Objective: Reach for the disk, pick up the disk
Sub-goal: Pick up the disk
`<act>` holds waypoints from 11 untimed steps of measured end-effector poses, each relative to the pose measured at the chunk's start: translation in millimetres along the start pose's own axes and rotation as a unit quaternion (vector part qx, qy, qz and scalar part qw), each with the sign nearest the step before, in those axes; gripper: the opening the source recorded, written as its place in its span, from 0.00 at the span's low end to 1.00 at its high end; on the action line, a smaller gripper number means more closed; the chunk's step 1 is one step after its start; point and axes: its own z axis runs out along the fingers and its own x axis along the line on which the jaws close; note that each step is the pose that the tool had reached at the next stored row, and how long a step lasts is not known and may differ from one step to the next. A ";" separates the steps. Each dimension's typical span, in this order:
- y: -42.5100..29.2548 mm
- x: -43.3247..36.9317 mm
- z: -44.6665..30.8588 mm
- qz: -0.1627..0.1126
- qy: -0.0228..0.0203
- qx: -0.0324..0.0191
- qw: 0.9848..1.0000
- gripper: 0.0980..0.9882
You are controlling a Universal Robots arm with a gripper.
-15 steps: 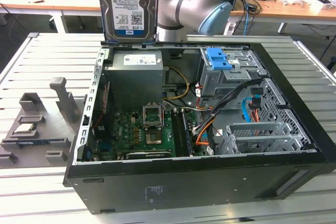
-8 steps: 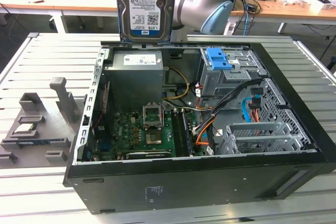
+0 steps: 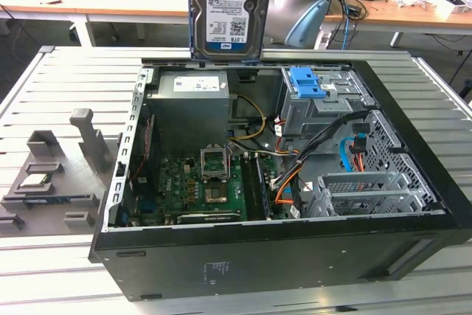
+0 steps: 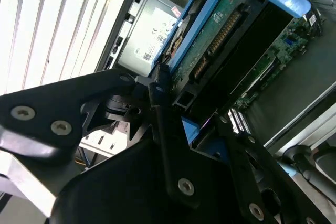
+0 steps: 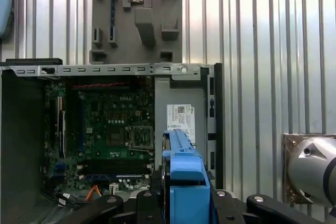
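One disk point(image 3: 227, 7) is in play, and you already have it: it hangs upright at the top centre of the exterior view, label facing the camera, clear above the open computer case point(image 3: 413, 182) and its power supply point(image 3: 193, 101). In the second wrist view the gripper point(image 4: 173, 103) is clamped on the disk's edge, black fingers point(image 4: 163, 129) pressed against the blue rail point(image 4: 181, 35), circuit-board side showing. The first wrist view looks down past the blue rail end at lower centre onto the motherboard point(image 5: 110, 129), with the grey fixture point(image 5: 137, 19) at upper centre. Judgement: reach and grasp look done, and the lift is under way or complete. Any further motion calls for a steady grip, keeping the drive off the case rim.
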 end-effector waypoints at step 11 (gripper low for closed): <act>-34.5 -0.2 -1.5 0.000 0.000 0.000 1.000 0.30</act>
